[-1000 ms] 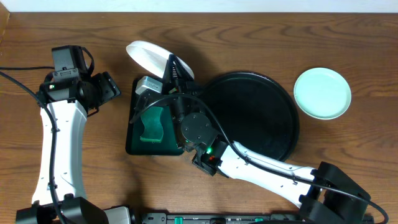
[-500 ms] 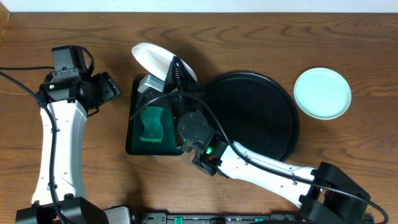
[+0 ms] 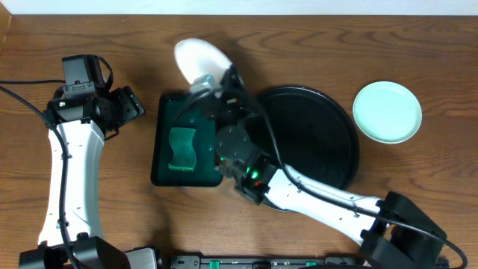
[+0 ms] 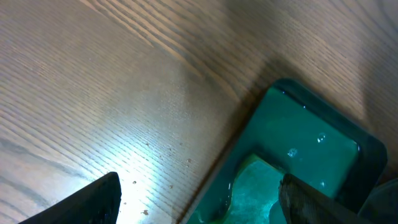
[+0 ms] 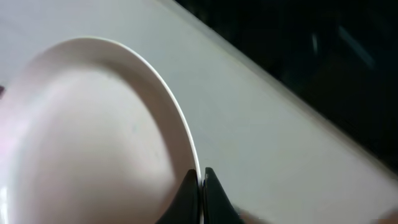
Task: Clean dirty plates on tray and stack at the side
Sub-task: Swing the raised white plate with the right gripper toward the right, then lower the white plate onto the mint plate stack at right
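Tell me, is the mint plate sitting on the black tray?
No, the mint plate sits on the table, apart from the black tray.

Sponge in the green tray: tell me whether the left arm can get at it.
Probably yes. The sponge lies uncovered in the green tray, the left gripper is open left of it, and the right arm hangs over the tray's right edge, off the sponge.
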### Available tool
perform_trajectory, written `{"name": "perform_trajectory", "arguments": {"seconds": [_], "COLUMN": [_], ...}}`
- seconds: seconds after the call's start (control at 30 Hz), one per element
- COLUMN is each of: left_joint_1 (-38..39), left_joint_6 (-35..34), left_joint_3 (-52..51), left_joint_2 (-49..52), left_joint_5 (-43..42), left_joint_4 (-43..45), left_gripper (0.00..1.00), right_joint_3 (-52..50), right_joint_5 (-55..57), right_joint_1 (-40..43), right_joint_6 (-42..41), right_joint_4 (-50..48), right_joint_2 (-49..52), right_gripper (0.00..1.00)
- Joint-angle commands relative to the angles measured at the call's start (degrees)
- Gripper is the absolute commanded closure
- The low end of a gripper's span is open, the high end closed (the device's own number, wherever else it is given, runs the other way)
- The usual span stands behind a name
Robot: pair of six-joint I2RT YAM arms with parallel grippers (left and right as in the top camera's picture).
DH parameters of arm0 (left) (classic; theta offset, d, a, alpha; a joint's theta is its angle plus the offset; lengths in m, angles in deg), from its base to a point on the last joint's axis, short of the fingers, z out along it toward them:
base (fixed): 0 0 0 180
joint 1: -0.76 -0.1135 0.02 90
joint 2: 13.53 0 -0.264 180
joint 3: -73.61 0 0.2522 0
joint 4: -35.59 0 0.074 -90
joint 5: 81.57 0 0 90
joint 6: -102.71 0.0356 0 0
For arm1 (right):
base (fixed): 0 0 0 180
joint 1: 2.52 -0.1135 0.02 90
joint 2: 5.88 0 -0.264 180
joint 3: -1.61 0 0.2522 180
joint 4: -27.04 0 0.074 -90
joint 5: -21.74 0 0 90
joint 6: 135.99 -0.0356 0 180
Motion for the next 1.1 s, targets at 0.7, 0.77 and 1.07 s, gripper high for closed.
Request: {"name": "perform_trajectory", "arguments": {"seconds": [0.7,0.77,1.07], "left_joint_1": [-0.15,-0.15,-0.15], "left_joint_6": [0.09,0.09,0.09], "left_joint_3": [0.83,0.83,0.83], "left_joint_2": [-0.13,-0.13,-0.13], "left_joint_5": [0.72,0.72,0.72], "left_joint_4": [-0.17,-0.2,-0.17], "left_gripper": [0.19,0.19,0.19], "right_joint_3": [0.74,0.74,0.74], "right_joint_5": [-30.8,-36.48,-49.57], "right_joint_1": [15.23,19.82,46.42], "right_joint_6": [-69.88,-72.24,-72.91], "right_joint_4": [48.24,51.74,69.2], "right_joint_2": [-10.32,-12.31,-18.27], "right_gripper": [0.99,0.99,0.99]}}
